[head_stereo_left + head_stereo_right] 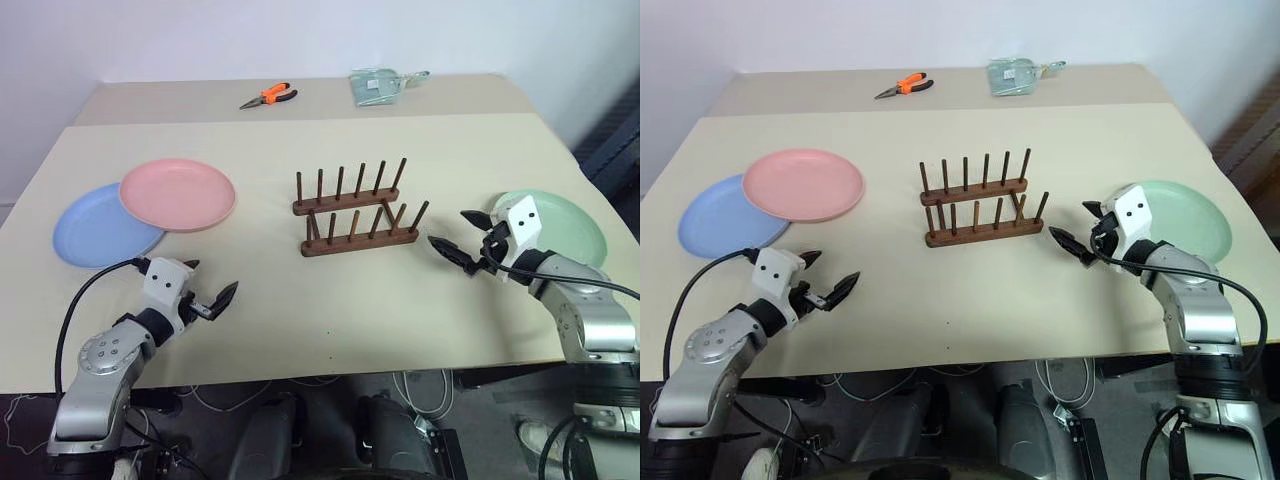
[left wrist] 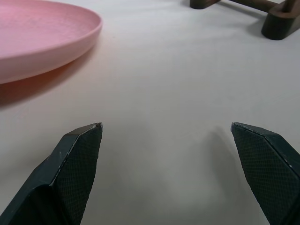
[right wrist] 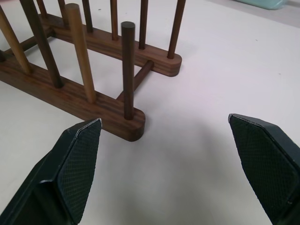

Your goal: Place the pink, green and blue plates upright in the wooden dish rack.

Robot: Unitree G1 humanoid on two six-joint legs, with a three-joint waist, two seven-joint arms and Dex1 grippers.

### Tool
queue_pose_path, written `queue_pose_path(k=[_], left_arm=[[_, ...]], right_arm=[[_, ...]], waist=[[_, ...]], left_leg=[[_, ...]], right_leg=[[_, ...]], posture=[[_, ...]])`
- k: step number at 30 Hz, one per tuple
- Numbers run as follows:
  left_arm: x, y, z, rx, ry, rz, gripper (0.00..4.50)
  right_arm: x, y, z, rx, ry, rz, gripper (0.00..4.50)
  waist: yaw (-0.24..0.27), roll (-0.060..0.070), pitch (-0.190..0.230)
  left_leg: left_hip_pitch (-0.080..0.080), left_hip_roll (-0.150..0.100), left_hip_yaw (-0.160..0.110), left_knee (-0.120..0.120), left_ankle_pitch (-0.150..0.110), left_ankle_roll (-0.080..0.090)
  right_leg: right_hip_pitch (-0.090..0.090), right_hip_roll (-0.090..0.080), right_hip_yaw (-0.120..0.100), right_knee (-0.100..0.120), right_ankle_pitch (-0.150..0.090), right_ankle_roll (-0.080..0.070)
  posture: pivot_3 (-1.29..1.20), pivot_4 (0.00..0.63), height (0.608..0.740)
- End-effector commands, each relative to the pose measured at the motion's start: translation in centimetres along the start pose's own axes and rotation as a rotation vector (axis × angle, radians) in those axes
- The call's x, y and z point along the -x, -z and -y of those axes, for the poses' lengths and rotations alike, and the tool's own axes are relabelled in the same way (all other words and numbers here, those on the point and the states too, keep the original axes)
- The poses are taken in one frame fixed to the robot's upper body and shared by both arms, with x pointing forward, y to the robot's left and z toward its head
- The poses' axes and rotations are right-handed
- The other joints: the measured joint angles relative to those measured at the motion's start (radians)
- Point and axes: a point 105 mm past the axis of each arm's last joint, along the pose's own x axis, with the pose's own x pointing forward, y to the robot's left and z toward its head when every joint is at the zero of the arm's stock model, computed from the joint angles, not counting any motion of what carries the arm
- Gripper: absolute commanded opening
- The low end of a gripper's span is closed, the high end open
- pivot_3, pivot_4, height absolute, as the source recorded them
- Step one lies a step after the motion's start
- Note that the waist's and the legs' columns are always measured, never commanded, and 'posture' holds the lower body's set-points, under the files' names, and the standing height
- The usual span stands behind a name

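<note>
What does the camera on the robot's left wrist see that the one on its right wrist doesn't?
Left wrist view alone: the rim of the pink plate lying flat on the table, with the open left pincer in front of it. Right wrist view alone: the rack's upright pegs close up, a sliver of the teal dustpan and the open right pincer. Both share the beige table and the wooden dish rack; the left wrist view catches just the ends of its base bars.

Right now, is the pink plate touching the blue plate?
Touching. In the left eye view the pink plate overlaps the blue plate, its rim resting on the blue one's right edge.
</note>
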Motion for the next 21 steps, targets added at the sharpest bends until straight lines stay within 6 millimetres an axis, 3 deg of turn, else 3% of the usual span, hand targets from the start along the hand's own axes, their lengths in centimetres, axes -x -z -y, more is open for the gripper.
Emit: queue_pose_path(k=[1, 8, 14, 21], left_arm=[[-0.3, -0.9, 0.9, -0.022, 0.031, 0.032, 4.5], [-1.6, -1.8, 2.0, 0.004, 0.094, 0.065, 4.5], [-3.8, -2.4, 4.0, -0.016, 0.262, 0.061, 4.5], [-10.2, -3.0, 6.9, -0.125, 0.508, 0.019, 4.5]], right_arm=[[-0.5, -1.5, -0.1, 0.056, 0.019, 0.059, 4.41], [-0.8, -1.2, -0.1, 0.068, 0.014, 0.041, 4.41], [-0.3, -1.2, -1.2, 0.068, 0.0, 0.034, 4.46], [1.0, -0.4, -2.5, 0.094, 0.086, 0.023, 4.46]], waist=[[0.0, 0.0, 0.0], [0.005, 0.0, 0.0], [0.019, 0.0, 0.0], [0.035, 0.0, 0.0]], left_leg=[[0.0, 0.0, 0.0, 0.0, 0.0, 0.0], [0.0, 0.0, 0.0, 0.0, 0.0, 0.0], [0.0, 0.0, 0.0, 0.0, 0.0, 0.001], [0.0, -0.001, 0.0, 0.001, 0.0, 0.001]], right_leg=[[0.0, 0.0, 0.0, 0.0, 0.0, 0.0], [0.0, 0.0, 0.0, 0.0, 0.0, 0.0], [0.0, 0.0, 0.0, 0.0, 0.001, 0.002], [0.001, 0.001, -0.001, 0.0, 0.001, 0.002]], posture=[[0.0, 0.15, 0.74], [0.0, 0.15, 0.74], [0.0, 0.15, 0.74], [0.0, 0.15, 0.74]])
